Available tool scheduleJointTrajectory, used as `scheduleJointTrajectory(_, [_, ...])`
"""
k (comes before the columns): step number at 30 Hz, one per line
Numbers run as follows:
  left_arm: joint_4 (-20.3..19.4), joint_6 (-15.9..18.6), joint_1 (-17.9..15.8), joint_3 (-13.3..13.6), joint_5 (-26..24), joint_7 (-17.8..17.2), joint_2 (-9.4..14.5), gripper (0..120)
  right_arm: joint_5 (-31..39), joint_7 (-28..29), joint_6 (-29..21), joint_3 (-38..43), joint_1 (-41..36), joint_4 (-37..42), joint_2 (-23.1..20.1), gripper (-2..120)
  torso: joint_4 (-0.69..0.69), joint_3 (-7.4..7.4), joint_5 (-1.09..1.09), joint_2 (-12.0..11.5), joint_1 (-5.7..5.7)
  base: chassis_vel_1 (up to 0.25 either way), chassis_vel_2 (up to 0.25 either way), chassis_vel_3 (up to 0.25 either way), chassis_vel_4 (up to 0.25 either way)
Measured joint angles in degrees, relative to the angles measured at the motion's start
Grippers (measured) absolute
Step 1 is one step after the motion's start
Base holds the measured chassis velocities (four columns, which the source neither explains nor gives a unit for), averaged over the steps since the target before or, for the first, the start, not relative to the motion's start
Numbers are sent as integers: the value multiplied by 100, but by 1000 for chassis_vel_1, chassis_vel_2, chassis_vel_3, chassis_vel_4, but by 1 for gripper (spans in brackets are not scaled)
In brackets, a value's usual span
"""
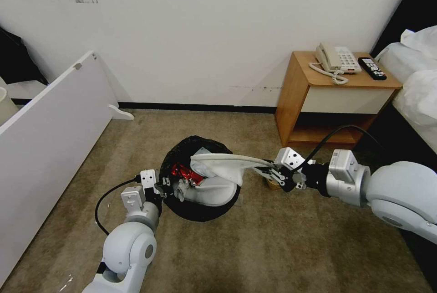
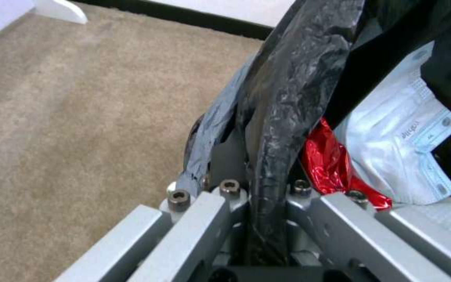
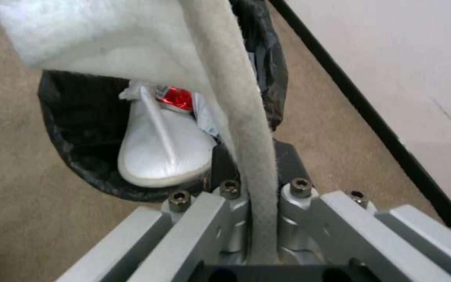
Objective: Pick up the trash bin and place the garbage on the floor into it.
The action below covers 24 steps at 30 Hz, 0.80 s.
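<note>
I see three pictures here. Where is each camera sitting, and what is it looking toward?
Head view: high on the robot, looking down at the beige carpet floor; both arms show, the left claw on the black-bagged round trash bin, the right claw holding a flat white slipper.
Left wrist view: behind the left claw, facing the bin's rim.
Right wrist view: behind the right claw, facing the slipper.
All share the bin.

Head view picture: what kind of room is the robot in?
Probably a hotel bedroom. A wooden nightstand by the wall holds a corded telephone and a remote, a bed with white bedding stands beside it, and the floor is carpeted.
</note>
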Motion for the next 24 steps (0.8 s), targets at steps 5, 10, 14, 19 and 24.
scheduleJointTrajectory(5, [-1,4,-25,107,0,12,36,2,-49,-13,-54,-172,86,-137,167,1,-1,0,0,0,0,0,0,0,0])
scheduleJointTrajectory(10, [-43,15,-53,134,-34,22,90,2,-10,50,-218,-1259,1127,-385,940,1,-1,0,0,0,0,0,0,0,0])
scheduleJointTrajectory(14, [-80,16,-22,125,-41,25,103,2,94,176,-247,-1978,1931,-571,1400,1,2,0,-1,0,0,0,0,0,0])
scheduleJointTrajectory(19, [-149,16,42,63,-43,36,111,2,390,385,-297,-2914,2815,-978,2210,1,1,0,-2,0,0,0,0,0,0])
scheduleJointTrajectory(24, [-175,15,63,-17,-57,47,117,2,447,450,-316,-3181,2978,-1176,2458,1,-2,0,-1,0,0,0,0,0,0])
